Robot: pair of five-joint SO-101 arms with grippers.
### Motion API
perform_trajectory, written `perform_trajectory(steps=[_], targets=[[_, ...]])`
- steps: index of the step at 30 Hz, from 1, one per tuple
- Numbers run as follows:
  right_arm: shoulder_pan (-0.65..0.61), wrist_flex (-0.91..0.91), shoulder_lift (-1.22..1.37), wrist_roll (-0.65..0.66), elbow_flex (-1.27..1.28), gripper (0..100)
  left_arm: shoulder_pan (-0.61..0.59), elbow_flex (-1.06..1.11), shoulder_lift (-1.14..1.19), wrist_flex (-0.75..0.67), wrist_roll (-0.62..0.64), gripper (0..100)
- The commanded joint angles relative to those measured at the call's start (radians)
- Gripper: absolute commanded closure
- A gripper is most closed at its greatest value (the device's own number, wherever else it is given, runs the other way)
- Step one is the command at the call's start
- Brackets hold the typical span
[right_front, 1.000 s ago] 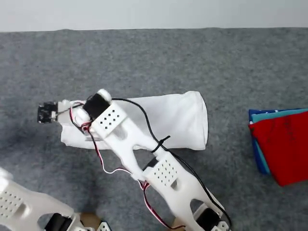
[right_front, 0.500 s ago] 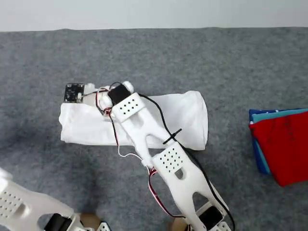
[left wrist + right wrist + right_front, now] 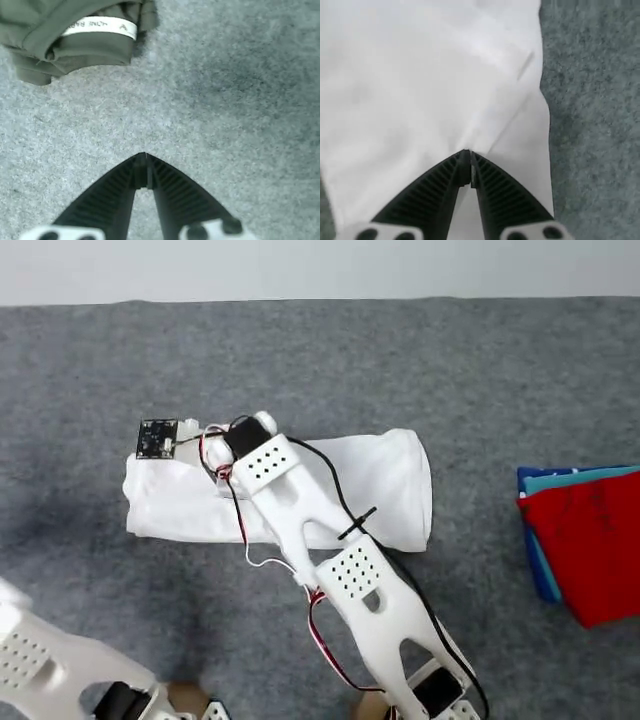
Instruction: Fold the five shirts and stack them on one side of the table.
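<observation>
White shirt [image 3: 370, 485], folded into a long band, lies mid-tabletop [image 3: 400, 360]. It looks soft, light and limp, and is probably best pinched at an end edge. The right gripper [image 3: 465, 156] has its fingers pressed together on the shirt's left part. The left gripper [image 3: 145, 162] fingers are pressed together over bare tabletop.

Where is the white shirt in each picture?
High view: the white shirt lies left of the middle, partly under the right arm.
Left wrist view: a dark shirt lies on the grey mat instead.
Right wrist view: the white shirt spreads under the jaws.
Shared landmark: the grey mat.
</observation>
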Motion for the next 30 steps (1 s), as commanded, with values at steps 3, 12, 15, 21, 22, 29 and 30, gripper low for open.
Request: perform_trajectory(steps=[3, 12, 15, 21, 22, 29, 30], targets=[[0.019, 0.174, -0.097, -0.133, -0.169, 98.9, 0.035, -0.096, -0.080, 0.138, 0.014, 100], [0.202, 0.263, -0.171, -0.419, -0.204, 99.0, 0.104, 0.012, -0.353, 0.135, 0.048, 100], [0.260, 0.263, -0.239, -0.499, -0.149, 99.0, 0.170, 0.108, -0.470, 0.135, 0.048, 100], [0.412, 0.263, -0.395, -0.747, 0.112, 98.7, 0.215, 0.295, -0.595, 0.133, 0.048, 100], [0.427, 0.263, -0.415, -0.784, 0.166, 98.6, 0.210, 0.317, -0.608, 0.133, 0.048, 100], [0.479, 0.262, -0.501, -0.921, 0.430, 75.9, 0.203, 0.351, -0.644, 0.135, 0.043, 100], [0.486, 0.262, -0.503, -0.925, 0.448, 72.8, 0.206, 0.351, -0.641, 0.135, 0.043, 100]])
